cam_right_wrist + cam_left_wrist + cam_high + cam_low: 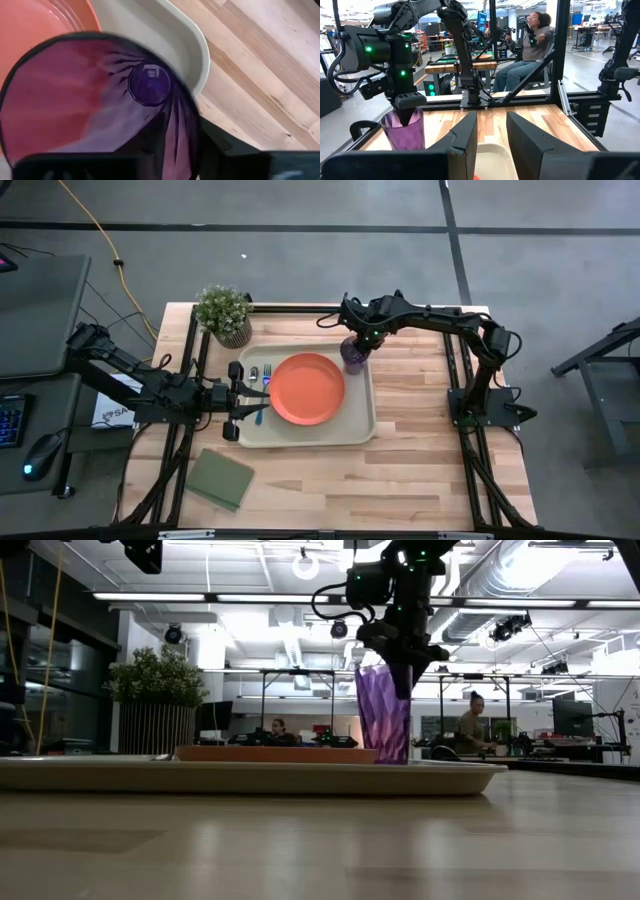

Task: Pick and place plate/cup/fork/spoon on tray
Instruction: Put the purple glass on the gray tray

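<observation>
My right tool [356, 346] is dark, with green lights, above the translucent purple cup [353, 355]. Beside that cup the plate [307, 388] is orange, the tray [362, 428] cream, the surface [420, 460] pale striped wood, the pad [221, 477] dull green.

One tray [362, 430], one orange plate [307, 388], one purple cup [354, 354], one blue-handled fork [266, 377], one spoon [254, 372], one potted plant [224, 312], one green pad [220, 478], two robot arms, one wooden worktop [420, 460], three people in the room behind
</observation>
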You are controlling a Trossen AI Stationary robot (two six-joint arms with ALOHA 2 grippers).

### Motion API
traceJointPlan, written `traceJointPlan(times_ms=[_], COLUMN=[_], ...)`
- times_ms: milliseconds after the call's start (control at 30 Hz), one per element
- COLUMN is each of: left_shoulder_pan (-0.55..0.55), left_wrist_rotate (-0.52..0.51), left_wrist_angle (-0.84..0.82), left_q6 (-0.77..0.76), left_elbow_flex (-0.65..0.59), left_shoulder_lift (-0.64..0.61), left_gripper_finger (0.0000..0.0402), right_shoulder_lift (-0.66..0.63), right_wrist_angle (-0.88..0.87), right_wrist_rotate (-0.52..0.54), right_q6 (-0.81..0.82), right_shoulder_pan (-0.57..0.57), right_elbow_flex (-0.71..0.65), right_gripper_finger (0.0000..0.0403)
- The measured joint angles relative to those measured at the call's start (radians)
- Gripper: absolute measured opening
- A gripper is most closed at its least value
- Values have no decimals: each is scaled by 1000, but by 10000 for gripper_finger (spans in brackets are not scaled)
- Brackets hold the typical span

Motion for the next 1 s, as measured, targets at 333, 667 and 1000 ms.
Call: traceJointPlan(times_ms=[333, 667, 1000], left_shoulder_pan=[0, 0, 0], left_wrist_rotate=[0, 0, 0], left_wrist_angle=[0, 0, 0], left_q6=[0, 0, 0], left_elbow_flex=[0, 0, 0], left_shoulder_lift=[0, 0, 0], left_gripper_finger=[86, 86, 86], right_shoulder_lift=[0, 0, 0], right_wrist_angle=[-5, -5, -5], right_wrist_rotate=[2, 4, 13], right_q6=[0, -15, -19], right_shoulder_pan=[0, 0, 0], right_elbow_flex=[0, 0, 0], right_gripper_finger=[135, 158, 158])
